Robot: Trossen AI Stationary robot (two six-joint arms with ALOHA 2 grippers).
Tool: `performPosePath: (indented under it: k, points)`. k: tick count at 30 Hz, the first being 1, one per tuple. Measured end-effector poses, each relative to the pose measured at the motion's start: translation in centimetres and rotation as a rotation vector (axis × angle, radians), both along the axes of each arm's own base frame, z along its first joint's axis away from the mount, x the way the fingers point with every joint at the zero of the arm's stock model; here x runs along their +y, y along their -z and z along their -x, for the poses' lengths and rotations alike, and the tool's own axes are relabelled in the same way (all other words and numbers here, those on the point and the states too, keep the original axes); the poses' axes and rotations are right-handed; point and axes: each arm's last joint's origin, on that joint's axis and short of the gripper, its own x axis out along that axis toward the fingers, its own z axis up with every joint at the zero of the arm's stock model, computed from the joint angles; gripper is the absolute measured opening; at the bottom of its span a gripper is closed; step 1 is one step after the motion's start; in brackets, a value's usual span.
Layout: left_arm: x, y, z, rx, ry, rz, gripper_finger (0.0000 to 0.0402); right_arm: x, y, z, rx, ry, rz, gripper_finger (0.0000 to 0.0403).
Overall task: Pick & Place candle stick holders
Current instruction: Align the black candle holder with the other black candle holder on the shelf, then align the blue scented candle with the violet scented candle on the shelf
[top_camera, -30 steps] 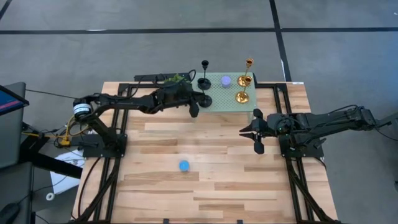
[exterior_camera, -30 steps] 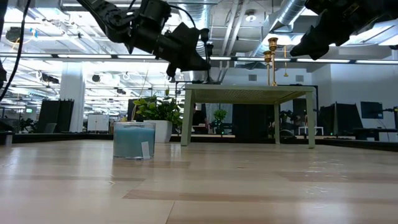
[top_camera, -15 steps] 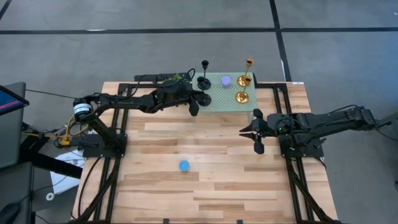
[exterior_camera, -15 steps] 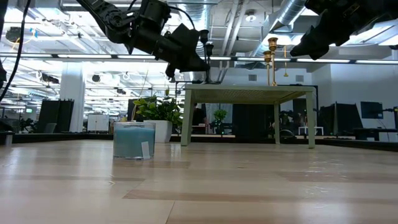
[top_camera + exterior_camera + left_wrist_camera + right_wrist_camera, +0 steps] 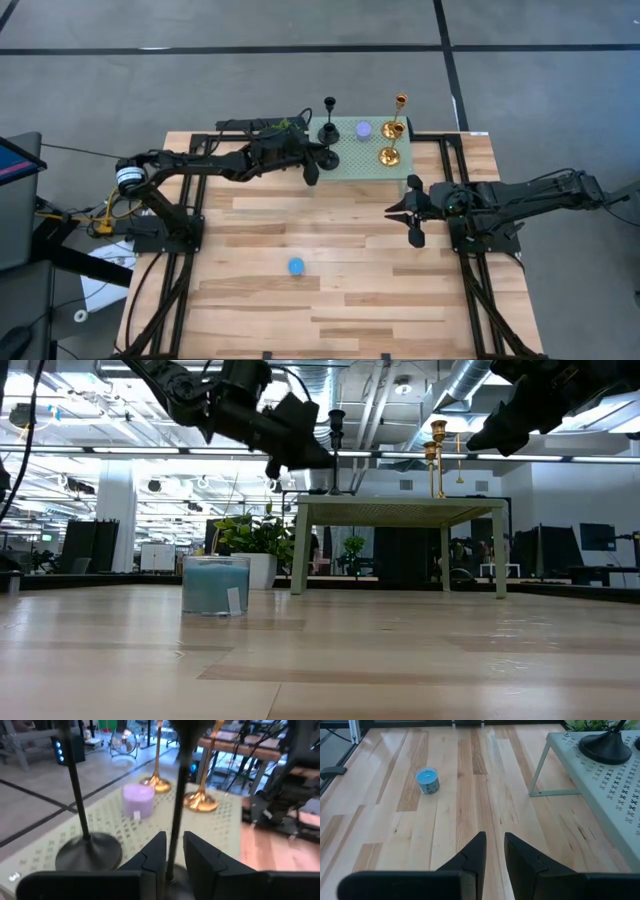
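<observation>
A small green metal table (image 5: 362, 160) stands at the far middle of the wooden table. On it are two black stemmed holders (image 5: 328, 132), two gold holders (image 5: 390, 155) and a low purple one (image 5: 363, 129). My left gripper (image 5: 174, 842) reaches in level from the left. It is open, its fingers on either side of the nearer black holder's stem (image 5: 175, 795) with narrow gaps; that holder's round base (image 5: 330, 158) rests on the green table. A low blue holder (image 5: 296, 266) sits on the wood toward the near edge. My right gripper (image 5: 408, 215) hovers open at the right, with nothing between its fingers.
A green leafy plant (image 5: 285, 125) stands behind my left arm at the far edge. The green table's legs (image 5: 540, 770) stand on the wood near my right gripper. Bare boards lie around the blue holder (image 5: 427, 780).
Both arms have stayed where they were. In the low view the black holder's cup now shows slightly lower and farther right than a second ago.
</observation>
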Motion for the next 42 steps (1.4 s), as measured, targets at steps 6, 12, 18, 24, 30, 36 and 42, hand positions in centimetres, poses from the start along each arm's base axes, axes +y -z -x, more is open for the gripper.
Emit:
performPosePath:
  k: [6, 12, 18, 24, 30, 36, 42]
  points:
    - [-2.1, -3.0, 2.3, -0.029, 0.048, -0.058, 0.0064, 0.0, 0.0, 0.0, 0.001, 0.0, 0.0, 0.0061]
    - [-5.2, -3.6, 4.3, 0.012, 0.162, -0.091, 0.0062, 0.0, 0.0, 0.0, 0.0, 0.0, 0.0, 0.0061]
    - [-8.2, -0.8, 5.3, 0.075, 0.314, -0.113, 0.006, 0.0, 0.0, 0.0, -0.004, 0.0, 0.0, 0.0061]
    - [-9.9, 2.6, 5.9, 0.163, 0.388, -0.092, 0.006, 0.0, -0.3, -0.2, -0.034, -0.001, -0.004, 0.0061]
    - [-10.5, 4.8, 6.3, 0.204, 0.398, 0.033, 0.006, 0.0, -0.3, -0.2, -0.035, -0.001, -0.004, 0.0061]
    - [-11.0, 5.7, 6.5, 0.194, 0.388, 0.233, 0.006, 0.0, -0.3, -0.2, -0.035, -0.001, -0.004, 0.0061]
    - [-12.5, 5.7, 6.6, 0.191, 0.449, 0.315, 0.006, 0.0, -0.3, -0.2, -0.034, -0.001, -0.004, 0.0061]
